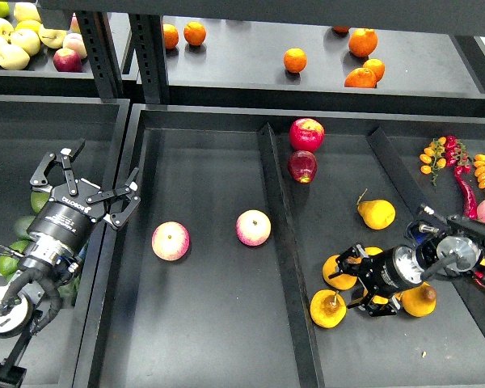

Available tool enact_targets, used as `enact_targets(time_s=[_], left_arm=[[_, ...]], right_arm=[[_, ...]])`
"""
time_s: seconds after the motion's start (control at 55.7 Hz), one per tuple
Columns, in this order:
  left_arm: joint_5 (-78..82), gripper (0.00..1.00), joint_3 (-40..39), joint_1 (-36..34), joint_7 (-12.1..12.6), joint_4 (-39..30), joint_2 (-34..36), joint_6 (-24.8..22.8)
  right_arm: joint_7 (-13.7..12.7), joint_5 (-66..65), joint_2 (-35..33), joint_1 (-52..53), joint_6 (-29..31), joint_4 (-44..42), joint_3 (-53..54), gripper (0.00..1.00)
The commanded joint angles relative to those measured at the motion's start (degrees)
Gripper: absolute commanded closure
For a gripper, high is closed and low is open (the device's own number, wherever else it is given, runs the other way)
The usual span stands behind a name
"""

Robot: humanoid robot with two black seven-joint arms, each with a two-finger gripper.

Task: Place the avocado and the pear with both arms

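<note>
Hovering over the edge between two dark trays, our left gripper (93, 190) has its fingers spread wide and holds nothing. Just behind and below it, partly hidden by the wrist, green fruit lie in the left tray; the avocado (39, 201) peeks out beside the wrist, touching nothing of the gripper that we can see. Ahead of this gripper, across the tray wall (117, 242), two pink-yellow apples (170, 241) rest well apart from each other on the middle tray's floor.

Our right gripper (354, 279) sits low among a cluster of yellow-orange pears (327, 309). Its fingers are dark and seen nearly end-on, but they are spread apart; we cannot tell whether they hold anything. One pear lies just below it, one touches the wrist's far side at the lower right, and another is pressed close on the left. A lone pear (377, 213) with a stem sits above the gripper, apart from the cluster. Further ahead, two red apples (305, 134) lie against the divider (279, 226).

The left arm (40, 250) rises from the lower left, wrist tilted upward and to the right. The right arm (461, 250) comes in from the right edge, its gripper pointing mostly downward.
</note>
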Motion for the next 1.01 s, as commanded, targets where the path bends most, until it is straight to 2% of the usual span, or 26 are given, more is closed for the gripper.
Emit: enact_targets(time_s=[0.0,0.323,0.556,0.664,0.844,0.987], left_arm=[[0.0,0.0,0.14,0.17,0.0,-0.17,0.0,0.0],[0.0,0.0,0.14,0.17,-0.18,-0.17,0.0,0.0],[0.0,0.0,0.23,0.34,-0.36,-0.26,0.0,0.0],[0.09,0.0,0.23,0.34,-0.62,-0.26,0.0,0.09],[0.09,0.0,0.23,0.34,-0.62,-0.35,0.0,0.18],[0.09,0.0,0.41,0.34,-0.53,-0.44,0.0,0.18]], right_arm=[[0.0,0.96,-3.97,0.39,0.0,1.06,4.37,0.0],[0.0,0.87,-6.61,-6.11,0.0,-1.66,23.62,0.0],[0.0,1.22,-5.29,-8.13,0.0,-5.44,38.48,0.0],[0.0,4.82,-3.53,-10.68,0.0,-7.38,47.88,0.0],[0.0,5.97,0.16,-13.93,0.0,-7.2,56.49,0.0],[0.0,5.97,6.57,-17.53,0.0,-7.38,68.35,0.0]])
